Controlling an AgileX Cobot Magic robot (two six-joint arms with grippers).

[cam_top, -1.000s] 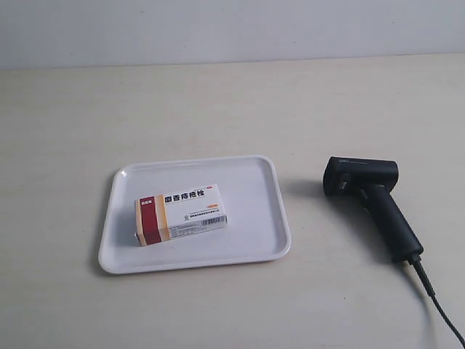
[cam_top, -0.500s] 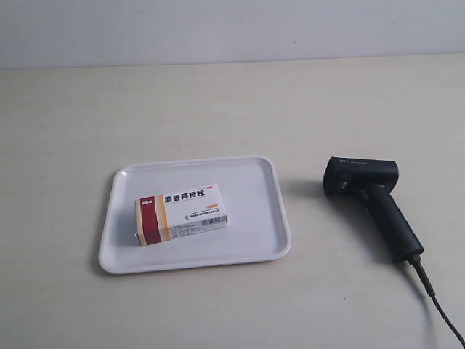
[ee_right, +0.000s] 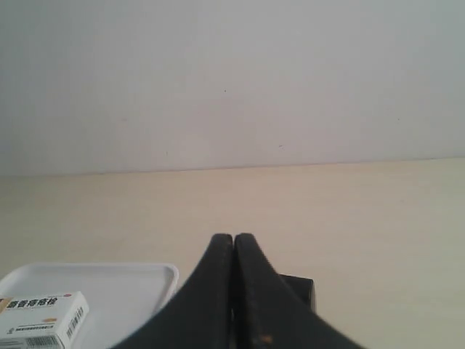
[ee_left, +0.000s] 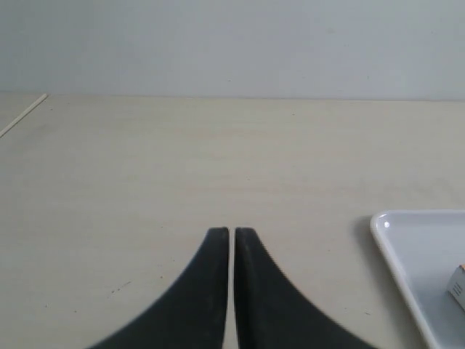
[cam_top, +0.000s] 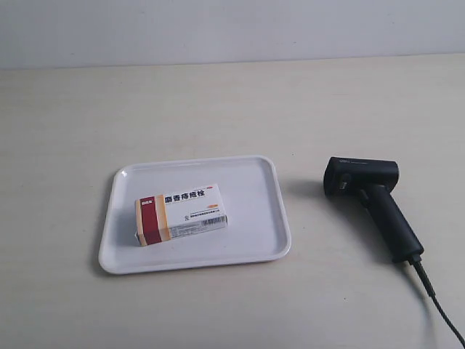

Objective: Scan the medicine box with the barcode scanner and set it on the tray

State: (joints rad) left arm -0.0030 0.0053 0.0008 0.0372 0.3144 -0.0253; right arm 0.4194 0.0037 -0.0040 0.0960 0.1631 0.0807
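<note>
Loads of bare table (cam_top: 218, 102) around me; only the tray (cam_top: 270, 218) with its box (cam_top: 181, 214) and the scanner (cam_top: 370, 200) get in my way.

Medicine box (cam_top: 180, 214) lies flat in tray (cam_top: 256, 218), toward tray's side at exterior view's left, long side slightly skewed to tray's rim. Tray sits on table (cam_top: 218, 102). Barcode scanner (cam_top: 373, 200) lies on its side on table, at exterior view's right of tray, apart from it; head toward tray, handle slanting away toward near edge, cable (cam_top: 438, 305) trailing off from handle end. My left gripper (ee_left: 232, 234) over bare table beside tray corner. My right gripper (ee_right: 233, 238) short of scanner, tray and box to one side.
</note>
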